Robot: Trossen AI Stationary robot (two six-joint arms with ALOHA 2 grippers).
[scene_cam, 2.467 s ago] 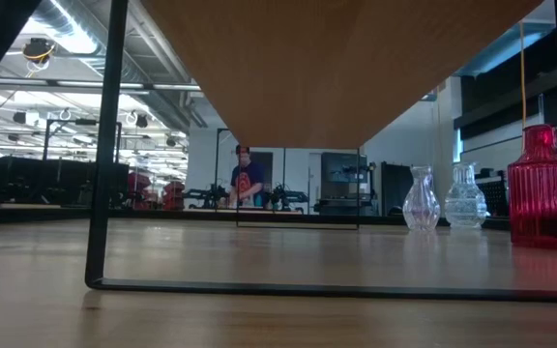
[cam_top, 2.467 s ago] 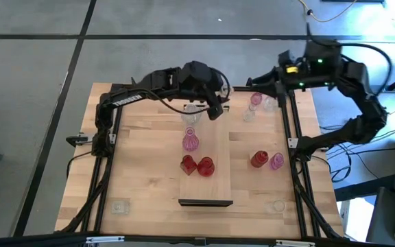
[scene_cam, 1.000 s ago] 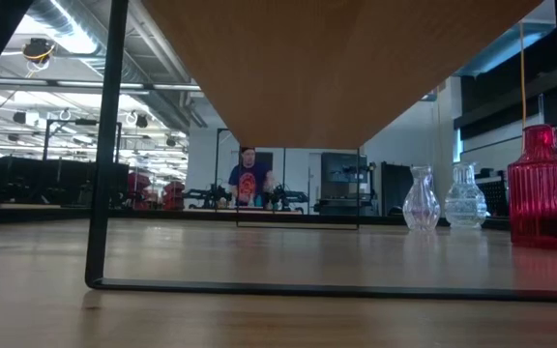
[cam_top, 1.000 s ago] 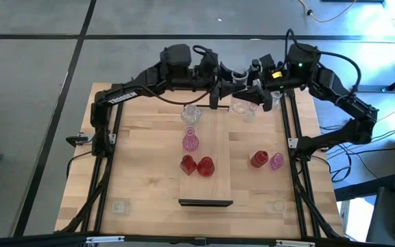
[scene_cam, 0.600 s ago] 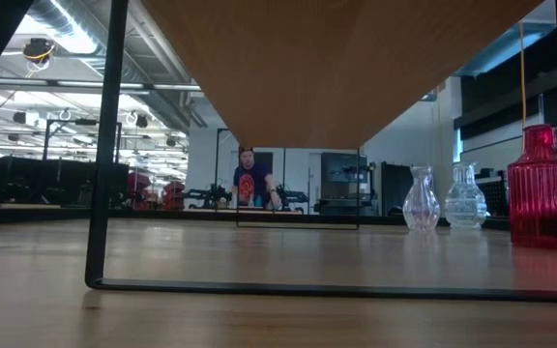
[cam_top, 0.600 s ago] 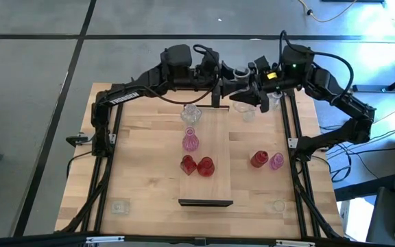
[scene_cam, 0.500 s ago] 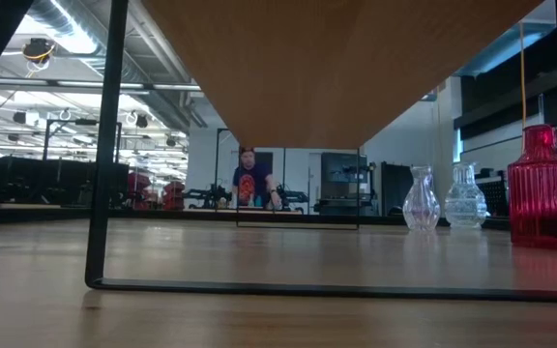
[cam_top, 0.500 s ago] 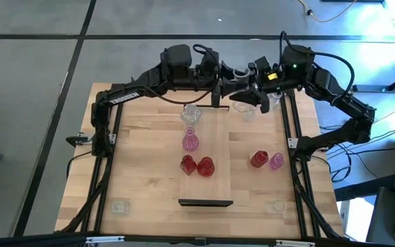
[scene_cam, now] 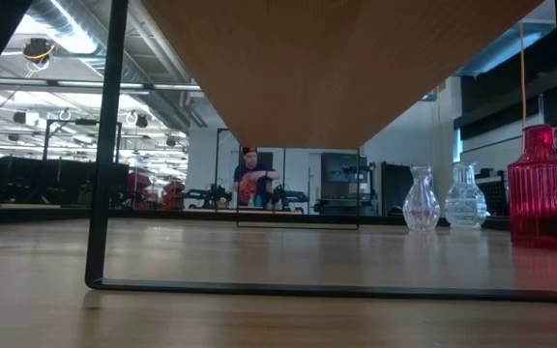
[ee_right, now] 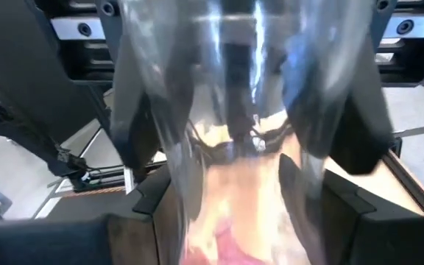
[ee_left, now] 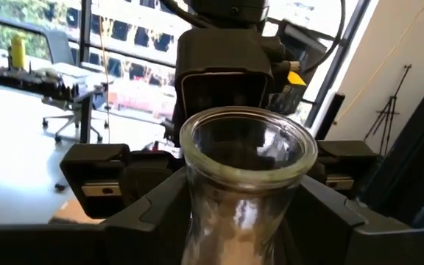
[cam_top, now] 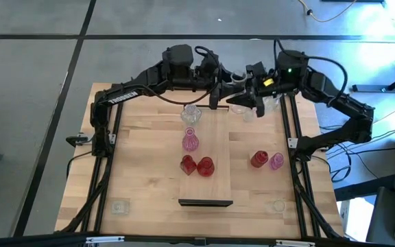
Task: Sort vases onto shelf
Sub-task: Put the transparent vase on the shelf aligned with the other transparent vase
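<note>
A clear glass vase (cam_top: 238, 103) hangs upright in the air above the table's far edge, between both grippers. My left gripper (cam_top: 230, 95) reaches in from the table's left and is starting to let go of it; in the left wrist view the vase (ee_left: 245, 147) fills the gap between its fingers, rim up. My right gripper (cam_top: 245, 96) faces it from the right. Its fingers (ee_right: 153, 213) stand on either side of the vase's body (ee_right: 234, 110); I cannot tell whether they touch. The shelf (cam_top: 214, 189) lies mid-table. My left gripper still has the clear vase between its two fingers (ee_left: 160, 213), just below the flared rim at the neck (ee_left: 245, 202). The fingers come level from the table's left. The vase stands upright in the hold, lifted clear of the table.
On the shelf stand a clear vase (cam_top: 192, 111), a pink one (cam_top: 190, 142) and two red ones (cam_top: 188, 165). On the table's right side are a red vase (cam_top: 258, 159), a pink one (cam_top: 276, 162) and clear ones (cam_top: 249, 114). A person (scene_cam: 249, 179) stands far off.
My right gripper has moved toward the table's left, closing in on the left gripper until its fingers flank the raised vase. The vase and my left gripper have moved up.
</note>
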